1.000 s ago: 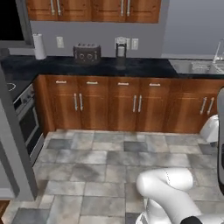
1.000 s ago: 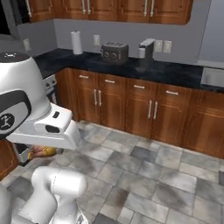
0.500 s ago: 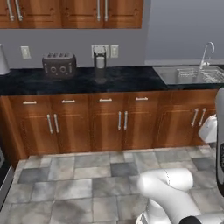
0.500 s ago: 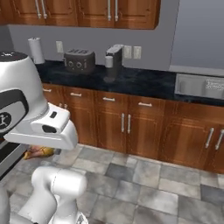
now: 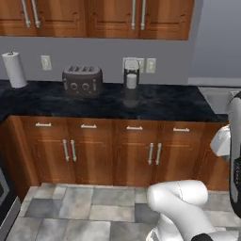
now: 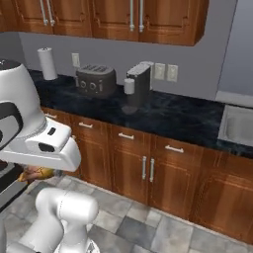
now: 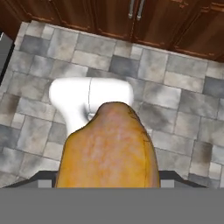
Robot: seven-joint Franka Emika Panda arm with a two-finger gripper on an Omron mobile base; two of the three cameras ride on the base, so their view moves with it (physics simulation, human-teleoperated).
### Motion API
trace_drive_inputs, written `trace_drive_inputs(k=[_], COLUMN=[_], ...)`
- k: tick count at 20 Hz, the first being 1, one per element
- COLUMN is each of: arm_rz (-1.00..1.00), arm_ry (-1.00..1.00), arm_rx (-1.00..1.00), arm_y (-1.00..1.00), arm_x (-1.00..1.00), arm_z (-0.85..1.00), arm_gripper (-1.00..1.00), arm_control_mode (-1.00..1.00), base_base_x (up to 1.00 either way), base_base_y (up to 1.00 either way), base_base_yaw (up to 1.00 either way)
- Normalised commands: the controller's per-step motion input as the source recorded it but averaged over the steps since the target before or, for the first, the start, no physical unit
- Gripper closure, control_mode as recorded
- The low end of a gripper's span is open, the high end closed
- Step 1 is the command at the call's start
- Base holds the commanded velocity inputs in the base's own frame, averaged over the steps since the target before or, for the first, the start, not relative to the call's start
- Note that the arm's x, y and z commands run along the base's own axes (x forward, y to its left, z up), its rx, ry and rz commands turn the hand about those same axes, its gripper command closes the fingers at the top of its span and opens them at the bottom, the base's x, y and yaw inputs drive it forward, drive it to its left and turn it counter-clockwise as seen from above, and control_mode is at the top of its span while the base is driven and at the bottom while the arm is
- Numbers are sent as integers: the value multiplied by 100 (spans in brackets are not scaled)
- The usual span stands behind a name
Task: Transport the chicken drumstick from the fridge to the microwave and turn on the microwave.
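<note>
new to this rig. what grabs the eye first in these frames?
In the hand view, the yellow-orange chicken drumstick looms large at the bottom, carried at the gripper above the grey stone-tile floor. In the base views, a dark counter on wooden cabinets carries a white paper towel roll at left, then a grey toaster and a grey coffee machine with a white cup.
</note>
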Motion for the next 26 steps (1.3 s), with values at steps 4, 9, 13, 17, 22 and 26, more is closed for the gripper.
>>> trace_drive_inputs(k=[4,9,13,17,22,26], arm_rz=[0,0,0,0,0,0], arm_ry=[0,0,0,0,0,0], arm_rx=[0,0,0,0,0,0], arm_y=[0,0,0,0,0,0], arm_x=[0,0,0,0,0,0], arm_z=[0,0,0,0,0,0], arm_gripper=[100,100,100,100,100,100], arm_control_mode=[100,100,100,100,100,100], base_base_x=[100,100,93,74,68,67], base_base_y=[-4,-4,-1,0,0,0], base_base_yaw=[65,69,71,69,69,68])
